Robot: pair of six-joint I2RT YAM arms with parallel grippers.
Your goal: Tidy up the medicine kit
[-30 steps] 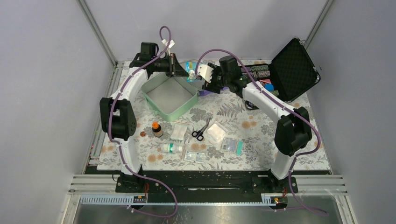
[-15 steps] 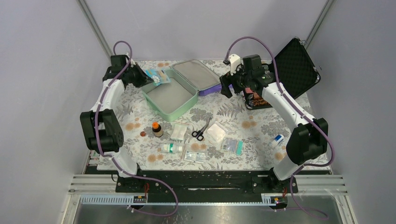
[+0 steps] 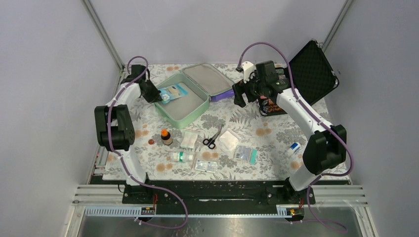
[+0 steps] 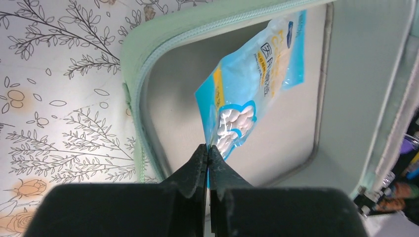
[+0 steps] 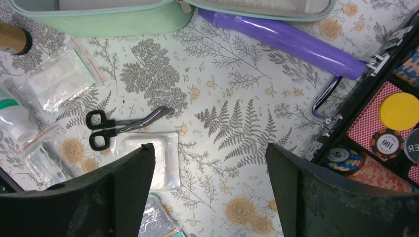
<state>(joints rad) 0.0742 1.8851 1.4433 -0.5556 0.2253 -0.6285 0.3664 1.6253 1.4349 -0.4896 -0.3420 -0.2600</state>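
The medicine kit (image 3: 190, 114) lies open on the far left part of the table, with its green lid flat on the cloth behind the grey tray. A blue packet (image 3: 173, 92) is over the far left corner of the tray. From above, the left gripper (image 3: 157, 95) is at the tray's left edge, but how it holds the packet is too small to see. The left wrist camera shows this well: the left gripper (image 4: 207, 153) has its two black fingers pinched tight on the packet's (image 4: 257, 74) bottom corner, and small white pieces show through a clear window in it. Whether the packet touches the grey floor of the kit (image 4: 136, 84) cannot be told. Just right of the lid, a purple tube (image 5: 286, 42) lies on the flowery cloth. The right gripper (image 3: 238, 94) hangs near it. Its own camera shows the right gripper (image 5: 208, 148) spread wide with nothing in it, above black scissors (image 5: 123, 123) and a white pad (image 5: 148, 165). At the far right stands a black case (image 3: 306, 69), and the right wrist camera shows the round chips inside the case (image 5: 390, 148).
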